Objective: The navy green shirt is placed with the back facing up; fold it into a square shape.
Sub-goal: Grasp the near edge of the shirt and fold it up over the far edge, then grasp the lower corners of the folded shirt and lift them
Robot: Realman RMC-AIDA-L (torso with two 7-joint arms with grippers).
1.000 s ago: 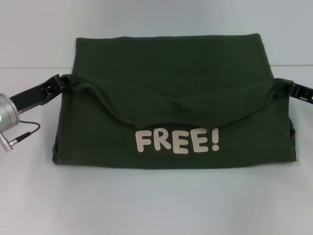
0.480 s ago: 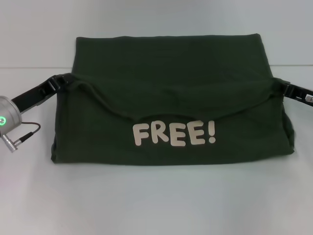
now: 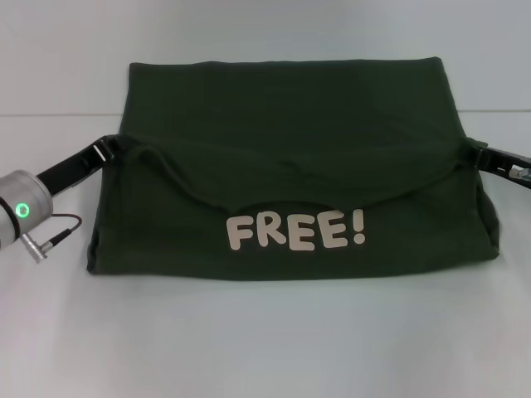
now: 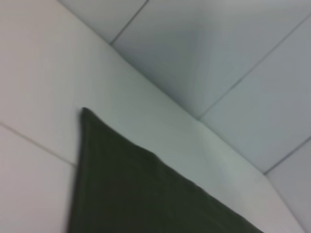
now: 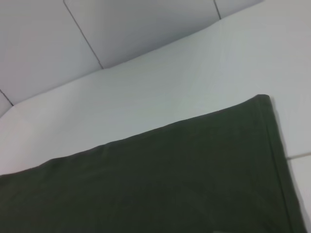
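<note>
Currently, mid-fold:
Shirt (image 3: 290, 124): dark green, spread wide on the white table (image 3: 265, 348), centred in the head view. Far edge flat and straight. A flap drapes toward the near side with a curved, sagging edge; below that edge the cream "FREE!" print (image 3: 296, 231) faces up near the near hem.
Containers: n/a, the shirt lies straight on the table.
Left gripper (image 3: 116, 143): at the shirt's left edge, about mid-depth, at the left end of the flap. Black fingers meet the cloth and look clamped on it. Arm runs out low to the near-left; silver wrist with a green light (image 3: 22, 210) and a cable (image 3: 50, 236).
Right gripper (image 3: 479, 154): mirrored at the shirt's right edge, same depth, at the flap's right end. It looks pinched on the cloth too; arm leaves the frame to the right.
Left wrist view: one shirt corner (image 4: 87, 116) on the table, wall panels beyond.
Right wrist view: shirt's hemmed edge and corner (image 5: 262, 99) on the table.
</note>
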